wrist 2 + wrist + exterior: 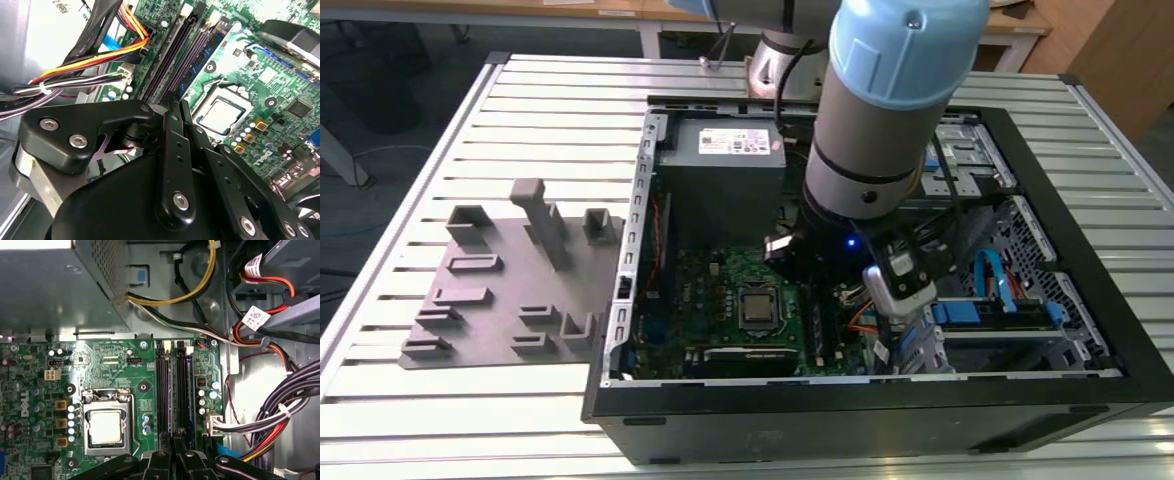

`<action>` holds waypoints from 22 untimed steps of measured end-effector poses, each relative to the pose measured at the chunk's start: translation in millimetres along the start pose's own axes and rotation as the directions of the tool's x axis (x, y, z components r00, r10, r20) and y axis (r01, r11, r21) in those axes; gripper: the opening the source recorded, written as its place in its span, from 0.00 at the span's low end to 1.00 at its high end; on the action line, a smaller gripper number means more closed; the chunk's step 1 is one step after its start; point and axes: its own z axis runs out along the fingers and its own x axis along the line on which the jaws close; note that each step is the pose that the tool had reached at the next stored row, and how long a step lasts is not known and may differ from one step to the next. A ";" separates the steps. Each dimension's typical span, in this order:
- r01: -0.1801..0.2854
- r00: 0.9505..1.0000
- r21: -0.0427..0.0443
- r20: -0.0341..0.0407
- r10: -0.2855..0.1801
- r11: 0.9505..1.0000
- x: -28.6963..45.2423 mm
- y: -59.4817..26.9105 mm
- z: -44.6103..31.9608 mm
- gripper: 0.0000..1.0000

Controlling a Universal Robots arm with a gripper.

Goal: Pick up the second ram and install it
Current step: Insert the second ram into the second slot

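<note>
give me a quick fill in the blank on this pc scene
The arm reaches into an open black computer ____.
The grey fixture plate lies at the exterior view's ____ of it.
The silver processor sits on a ____ board.
The claw hangs over the long dark memory ____.
Missing: case; left; green; slots.

A slatted metal worktop [520, 100] is seen; on it an open computer case [1067, 190] is laid, with a grey moulded fixture plate [487, 300] set just beside it, toward the exterior view's left
</note>
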 end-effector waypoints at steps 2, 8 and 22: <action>0.000 1.000 0.000 0.000 0.000 1.000 -0.2 1.4 1.2 0.11; 0.003 1.000 -0.002 0.000 -0.003 1.000 0.5 2.5 4.9 0.11; 0.012 1.000 -0.003 -0.001 -0.012 1.000 2.0 6.1 8.5 0.11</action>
